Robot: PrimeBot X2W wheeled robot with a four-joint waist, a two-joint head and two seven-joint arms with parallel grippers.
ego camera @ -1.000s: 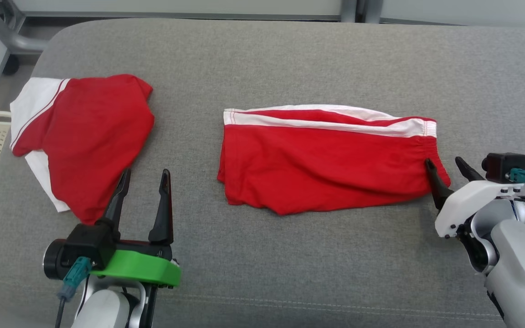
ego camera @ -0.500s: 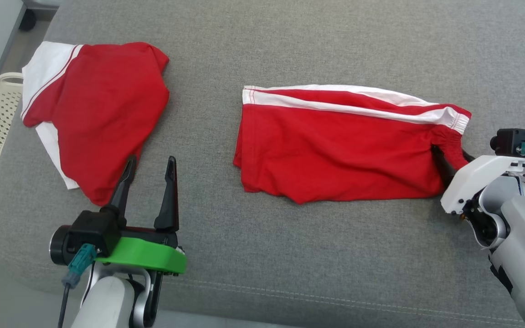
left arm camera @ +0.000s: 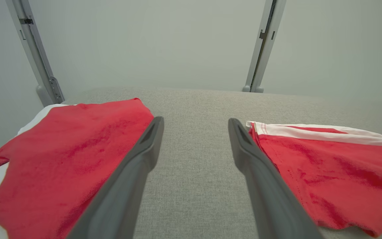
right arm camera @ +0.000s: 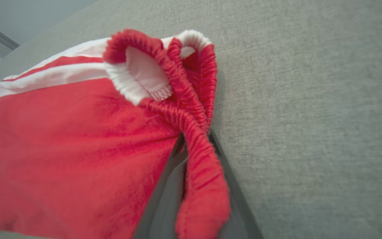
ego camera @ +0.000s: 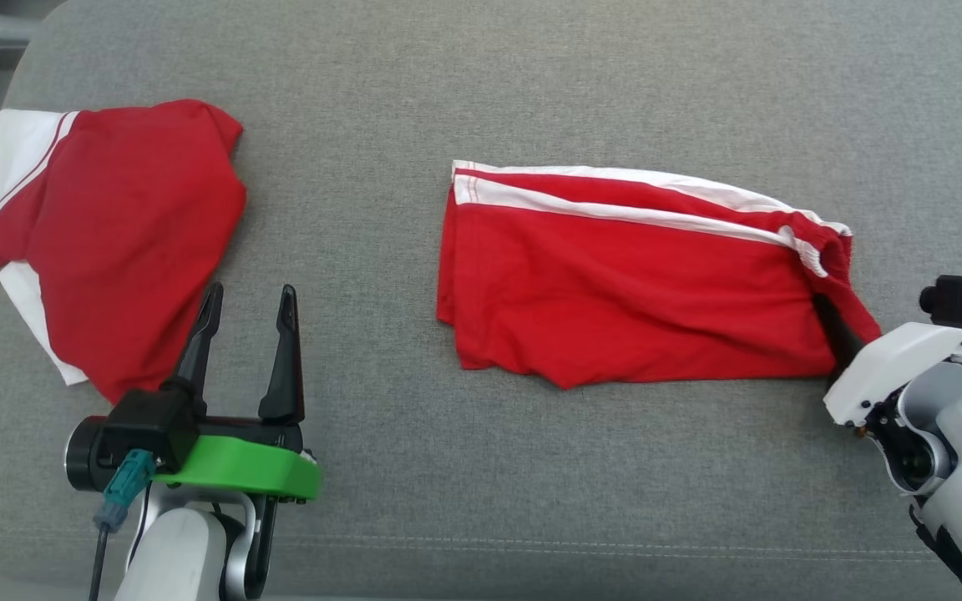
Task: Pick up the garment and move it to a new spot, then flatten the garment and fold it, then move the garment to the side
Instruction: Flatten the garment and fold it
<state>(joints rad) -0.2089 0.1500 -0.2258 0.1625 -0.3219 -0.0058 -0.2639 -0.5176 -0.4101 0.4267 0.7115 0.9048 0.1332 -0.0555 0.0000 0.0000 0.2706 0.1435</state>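
The garment (ego camera: 631, 284), red shorts with white side stripes, lies folded in half on the grey cushion, and its elastic waistband end points right. My right gripper (ego camera: 825, 307) is shut on that waistband corner, which is bunched and raised a little. In the right wrist view the red waistband (right arm camera: 194, 156) is pinched between the gripper's (right arm camera: 194, 137) two dark fingers. My left gripper (ego camera: 250, 292) stands open and holds nothing, with its fingers pointing away from me. It is well left of the garment (left arm camera: 327, 166), whose hem edge lies just right of that gripper (left arm camera: 195, 121).
A second red and white garment (ego camera: 113, 242) lies at the cushion's left end, its lower corner beside my left fingers. Bare grey cushion (ego camera: 531, 100) stretches behind and between the two garments. Two metal posts (left arm camera: 260, 46) stand behind the cushion, and the floor drops off at far left.
My right gripper has closed on the waistband corner and bunched it upward. The head camera has shifted, so the whole picture moved. My left gripper stays open.
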